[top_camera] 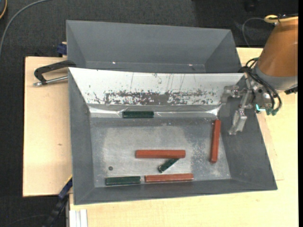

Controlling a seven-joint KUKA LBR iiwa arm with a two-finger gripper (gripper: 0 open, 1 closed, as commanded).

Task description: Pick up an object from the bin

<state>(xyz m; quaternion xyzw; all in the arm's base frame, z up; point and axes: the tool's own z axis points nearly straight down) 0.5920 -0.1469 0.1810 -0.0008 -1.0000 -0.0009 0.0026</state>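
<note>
Front of grey metal bin [142, 195], floor nr front wall: dark green flat stick [123, 180] lying crosswise at left, its R end just beside long red flat stick [169, 177] on approx the same line. Just behind those: short dark green piece [167, 165], tilted, close to but apart from the red one. Behind that, mid-floor: red flat bar [160, 153], crosswise, touching the short green piece. Further R, along foot of R wall: slim red stick [215, 141], running front-to-back, nearest thing to gripper [237, 126]. Hangs above R sloped wall, just R of and above that slim red stick, w/o touching it; nothing seen held. Open or closed: can't tell. Farthest back, at foot of rear wall: second dark green stick [138, 114], crosswise, left of centre, well apart from the rest.
</note>
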